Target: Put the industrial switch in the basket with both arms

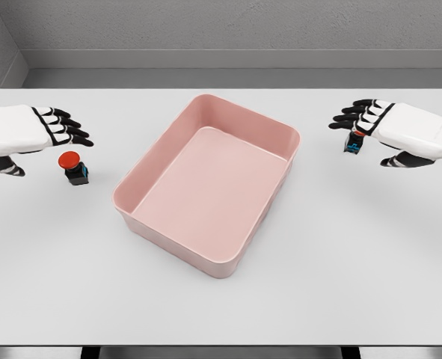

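While the pink basket [206, 187] sits empty, 2 switches wait outside it (ungrasped): left hand [37, 134] and right hand [389, 131] hover spread-fingered.

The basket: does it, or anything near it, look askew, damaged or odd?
The pink basket sits turned at an angle to the table edges, undamaged. One switch stands upright beside the left hand; another switch is partly hidden under the right hand.
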`<state>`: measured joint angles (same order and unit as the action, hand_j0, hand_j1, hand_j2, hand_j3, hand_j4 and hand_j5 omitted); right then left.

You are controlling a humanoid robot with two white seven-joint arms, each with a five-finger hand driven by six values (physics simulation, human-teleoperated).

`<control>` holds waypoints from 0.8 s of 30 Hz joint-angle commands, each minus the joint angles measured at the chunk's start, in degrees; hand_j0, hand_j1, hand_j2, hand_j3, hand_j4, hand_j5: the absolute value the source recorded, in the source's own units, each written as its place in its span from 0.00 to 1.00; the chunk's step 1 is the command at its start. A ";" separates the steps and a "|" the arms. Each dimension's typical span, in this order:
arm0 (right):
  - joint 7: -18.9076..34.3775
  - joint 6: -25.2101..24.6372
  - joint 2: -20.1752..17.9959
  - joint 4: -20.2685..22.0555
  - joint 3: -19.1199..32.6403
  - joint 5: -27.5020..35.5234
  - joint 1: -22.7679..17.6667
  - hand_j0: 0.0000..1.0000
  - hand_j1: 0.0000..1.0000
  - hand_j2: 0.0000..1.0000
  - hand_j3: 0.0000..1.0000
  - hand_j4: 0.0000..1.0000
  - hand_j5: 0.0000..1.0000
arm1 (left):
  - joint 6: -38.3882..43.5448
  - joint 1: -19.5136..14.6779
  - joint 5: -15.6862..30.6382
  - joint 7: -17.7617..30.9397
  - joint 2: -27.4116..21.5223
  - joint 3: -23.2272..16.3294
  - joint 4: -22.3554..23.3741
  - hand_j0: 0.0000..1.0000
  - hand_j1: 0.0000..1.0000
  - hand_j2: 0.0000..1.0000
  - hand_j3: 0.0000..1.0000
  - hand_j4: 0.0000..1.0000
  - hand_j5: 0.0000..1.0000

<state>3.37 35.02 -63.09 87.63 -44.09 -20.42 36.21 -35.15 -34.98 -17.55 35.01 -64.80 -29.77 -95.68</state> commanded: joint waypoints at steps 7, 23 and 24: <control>0.06 -0.02 2.71 -4.31 1.73 -0.32 0.97 1.00 1.00 1.00 1.00 1.00 1.00 | 0.15 -1.05 -0.38 -0.01 0.29 -1.08 1.10 1.00 1.00 1.00 1.00 1.00 1.00; 11.49 -0.02 11.06 -16.71 1.55 -7.79 7.29 1.00 1.00 1.00 1.00 1.00 1.00 | 0.15 -3.34 -10.84 -0.01 7.58 -6.00 3.74 1.00 1.00 1.00 1.00 1.00 1.00; 11.57 -0.02 11.15 -16.71 1.55 -7.88 7.65 1.00 1.00 1.00 1.00 1.00 1.00 | 0.15 -3.25 -10.84 -0.01 7.76 -6.00 3.74 1.00 1.00 1.00 1.00 1.00 1.00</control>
<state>14.18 35.06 -52.18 71.89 -42.62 -27.94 44.38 -35.13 -38.23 -28.32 35.02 -57.25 -35.77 -92.21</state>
